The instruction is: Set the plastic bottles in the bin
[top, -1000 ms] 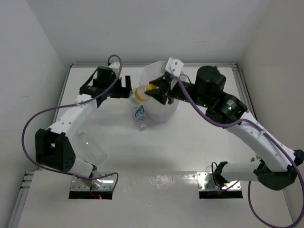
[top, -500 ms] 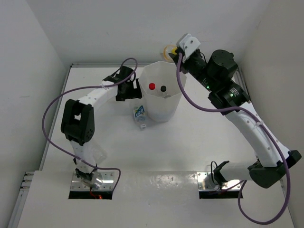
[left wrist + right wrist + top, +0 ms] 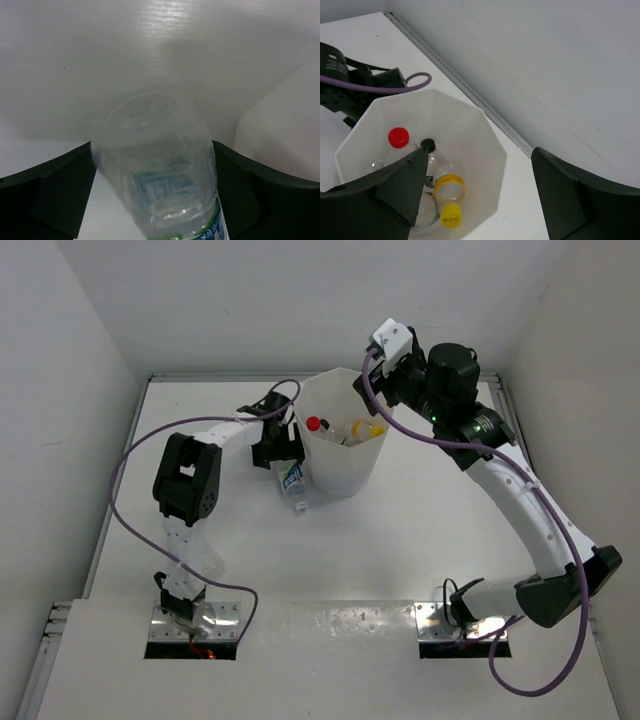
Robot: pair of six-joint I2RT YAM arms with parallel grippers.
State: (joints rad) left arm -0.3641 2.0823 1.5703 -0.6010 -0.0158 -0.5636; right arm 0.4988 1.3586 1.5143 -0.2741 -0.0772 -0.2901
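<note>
The white faceted bin [image 3: 345,472] stands mid-table. Inside it lie clear plastic bottles: one with a red cap [image 3: 398,137], one with a black cap [image 3: 427,145] and one with a yellow cap [image 3: 451,215]. My right gripper [image 3: 383,390] hovers over the bin's far right rim, open and empty [image 3: 480,200]. Another bottle with a blue and green label [image 3: 292,478] lies on the table against the bin's left side. My left gripper [image 3: 282,445] is open with that bottle [image 3: 160,170] between its fingers [image 3: 50,195].
White walls enclose the table on the left, back and right, with a metal strip [image 3: 470,95] along the back edge. The left arm's purple cable [image 3: 120,470] loops out over the table's left side. The bin wall [image 3: 285,125] is right beside my left gripper.
My right gripper opened and the yellow-capped bottle now lies in the bin. My left arm has swung in toward the bin and its fingers now flank the labelled bottle on the table.
</note>
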